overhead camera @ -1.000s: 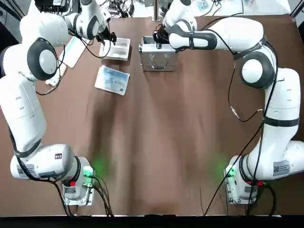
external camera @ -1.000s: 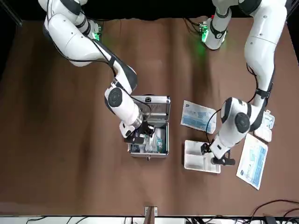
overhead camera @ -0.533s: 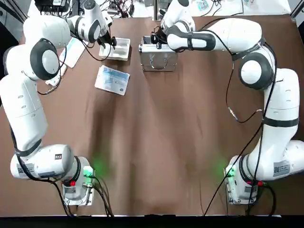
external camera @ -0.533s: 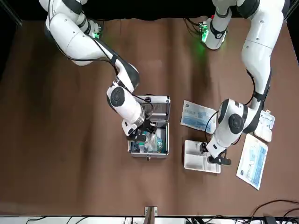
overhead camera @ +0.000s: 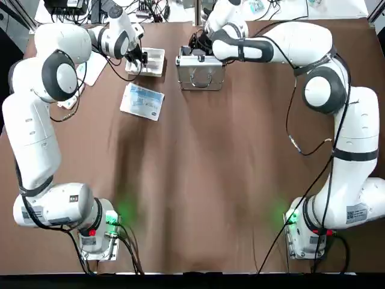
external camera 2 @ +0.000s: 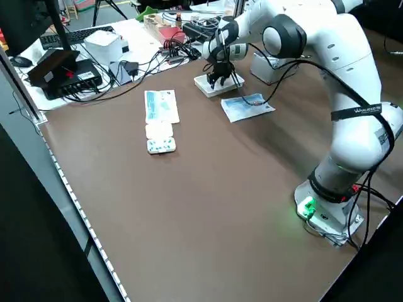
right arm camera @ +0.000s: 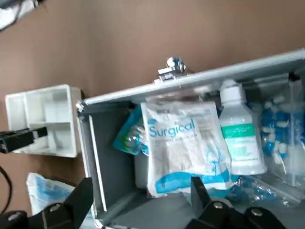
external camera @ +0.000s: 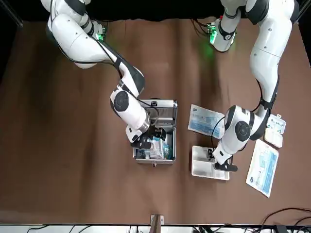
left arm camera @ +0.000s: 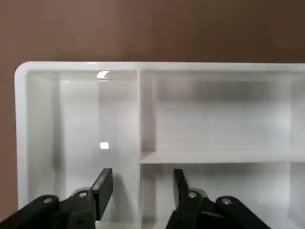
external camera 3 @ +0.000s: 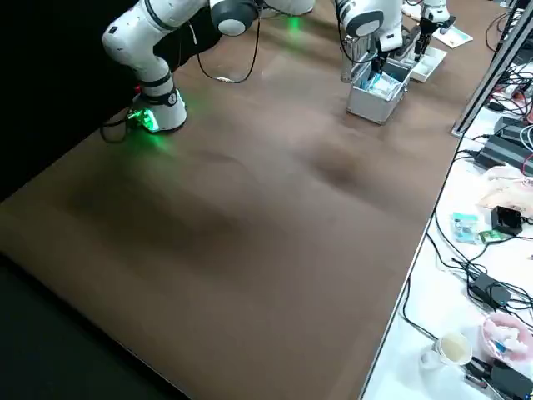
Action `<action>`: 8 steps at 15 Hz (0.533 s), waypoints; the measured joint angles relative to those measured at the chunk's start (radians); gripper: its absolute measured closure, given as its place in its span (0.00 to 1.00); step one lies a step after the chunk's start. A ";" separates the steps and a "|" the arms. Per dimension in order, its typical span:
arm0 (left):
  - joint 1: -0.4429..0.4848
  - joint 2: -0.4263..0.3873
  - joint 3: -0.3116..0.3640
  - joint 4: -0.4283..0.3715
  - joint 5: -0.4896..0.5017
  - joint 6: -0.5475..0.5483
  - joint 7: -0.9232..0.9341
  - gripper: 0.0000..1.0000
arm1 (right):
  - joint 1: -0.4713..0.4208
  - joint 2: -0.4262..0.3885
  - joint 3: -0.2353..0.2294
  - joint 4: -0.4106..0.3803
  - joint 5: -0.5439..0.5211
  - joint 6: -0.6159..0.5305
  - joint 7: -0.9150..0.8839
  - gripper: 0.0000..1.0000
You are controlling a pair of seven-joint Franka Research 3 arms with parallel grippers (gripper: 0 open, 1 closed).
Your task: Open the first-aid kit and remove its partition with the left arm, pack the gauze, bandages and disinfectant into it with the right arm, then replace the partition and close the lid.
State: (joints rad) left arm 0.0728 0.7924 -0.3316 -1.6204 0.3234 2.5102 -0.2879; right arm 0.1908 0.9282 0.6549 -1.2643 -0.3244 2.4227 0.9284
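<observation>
1. Left tool (left arm camera: 138, 183) spread, fingers astride the centre divider of the partition (external camera: 202, 167), not yet pinching; probably so placed because the thin wall gives a sure grip for lifting.
2. Partition flat on the desk (overhead camera: 204, 180) directly beneath that tool, just beside the case (external camera: 155, 148), kept near for replacing.
3. Right tool (right arm camera: 143, 191) spread and empty, poised just above the open case.
4. Below it, inside: Surgical packet (right arm camera: 183, 148) lying flat, white bottle (right arm camera: 240, 136) with green label alongside, blue-dotted items beyond.
5. Lid (overhead camera: 201, 77) tipped back, handle facing the bases, leaving the mouth free.
6. Packing seemingly done; partition return apparently next.
7. Printed packet (overhead camera: 142, 101) loose on the desk, near the left tool.
</observation>
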 joint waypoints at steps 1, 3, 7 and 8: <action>0.000 0.000 0.000 0.000 0.000 0.000 0.000 0.41 | -0.002 -0.006 0.000 0.008 0.002 -0.010 0.000 0.09; 0.001 0.000 0.000 0.001 0.000 0.000 0.000 0.54 | -0.011 -0.023 0.002 0.024 0.008 -0.090 0.001 0.06; 0.002 0.000 0.000 0.002 0.000 0.000 0.000 0.75 | -0.056 -0.060 0.002 0.074 0.023 -0.141 0.024 0.05; 0.003 0.000 0.001 0.003 0.000 0.000 0.000 0.78 | -0.079 -0.072 0.005 0.086 0.028 -0.144 0.025 0.05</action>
State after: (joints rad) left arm 0.0757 0.7925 -0.3311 -1.6178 0.3236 2.5103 -0.2879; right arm 0.1116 0.8560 0.6601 -1.1782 -0.2968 2.2783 0.9529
